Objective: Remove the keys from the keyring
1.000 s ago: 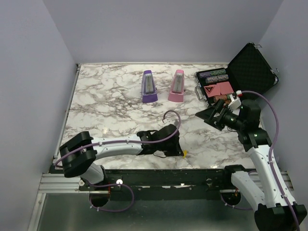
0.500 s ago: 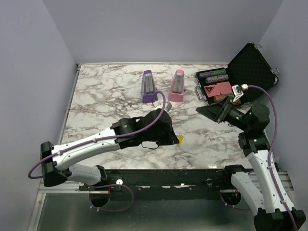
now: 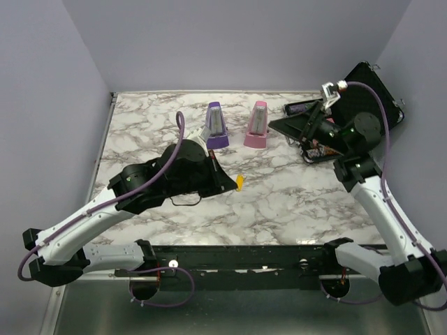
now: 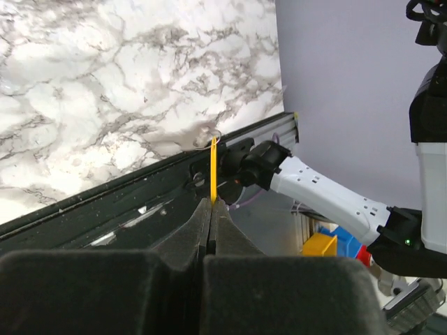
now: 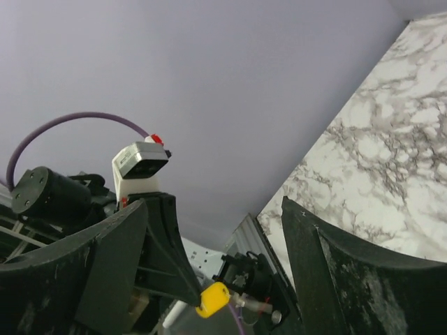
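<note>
My left gripper (image 3: 233, 183) is raised above the middle of the table and is shut on the keys (image 3: 239, 182), whose yellow part sticks out past the fingertips. In the left wrist view the yellow part (image 4: 213, 171) shows edge-on between the closed jaws, with a faint thin ring at its far end. My right gripper (image 3: 290, 129) is open, empty and raised at the back right, facing the left gripper. In the right wrist view its fingers (image 5: 112, 272) stand wide apart, and the yellow key head (image 5: 213, 299) hangs at the left gripper's tip (image 5: 199, 303) beyond them. The metal blades are too small to make out.
A purple metronome (image 3: 216, 126) and a pink metronome (image 3: 256, 125) stand at the back middle. An open black case (image 3: 370, 91) with poker chips (image 3: 300, 108) sits at the back right, partly hidden by the right gripper. The table's front rail (image 4: 140, 202) runs along the near edge.
My left arm has lifted the yellow key from the table's near edge up and back toward the middle. My right gripper has risen and swung back toward the case, staying open.
</note>
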Controlling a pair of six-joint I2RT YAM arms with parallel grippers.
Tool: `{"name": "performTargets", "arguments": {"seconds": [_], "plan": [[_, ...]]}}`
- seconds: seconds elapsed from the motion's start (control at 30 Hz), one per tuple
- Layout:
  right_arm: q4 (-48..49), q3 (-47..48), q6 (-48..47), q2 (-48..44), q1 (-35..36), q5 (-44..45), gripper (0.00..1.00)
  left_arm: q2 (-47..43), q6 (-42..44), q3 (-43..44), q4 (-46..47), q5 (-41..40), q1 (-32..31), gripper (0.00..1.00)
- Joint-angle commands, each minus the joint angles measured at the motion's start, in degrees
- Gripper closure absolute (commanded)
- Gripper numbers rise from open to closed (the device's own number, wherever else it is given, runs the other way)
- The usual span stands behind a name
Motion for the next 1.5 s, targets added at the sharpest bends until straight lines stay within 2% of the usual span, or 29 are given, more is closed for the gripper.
{"name": "performTargets", "arguments": {"seconds": [0.0, 0.1, 0.27, 0.4, 0.67, 1.47], "plan": [[-7.92, 12.75, -8.68, 10.0, 8.69, 7.77, 0.16, -1.72, 0.76, 2.92, -5.94, -0.76, 3.67, 1.0], [-3.12, 15.67, -7.73, 15.11, 13.88, 9.18, 0.17, -2.78, 1.29, 3.79, -7.26, 0.47, 7.01, 1.0], [13.92, 12.78, -5.26, 19.59, 22.14, 11.47, 0.17, -4.18, 2.6, 6.43, -10.41, 1.96, 11.85, 1.0], [19.56, 11.82, -5.79, 23.73, 28.39, 11.64, 0.17, -4.71, 3.22, 8.72, -13.23, 2.67, 14.58, 1.0], [36.79, 4.78, -0.69, 26.11, 33.05, 11.74, 0.17, -7.34, 3.75, 9.69, -14.99, 4.16, 17.74, 1.0], [44.1, 2.32, 2.39, 27.95, 36.49, 7.52, 0.24, -10.6, 0.85, 10.3, -12.19, 7.59, 19.5, 1.0]]}}
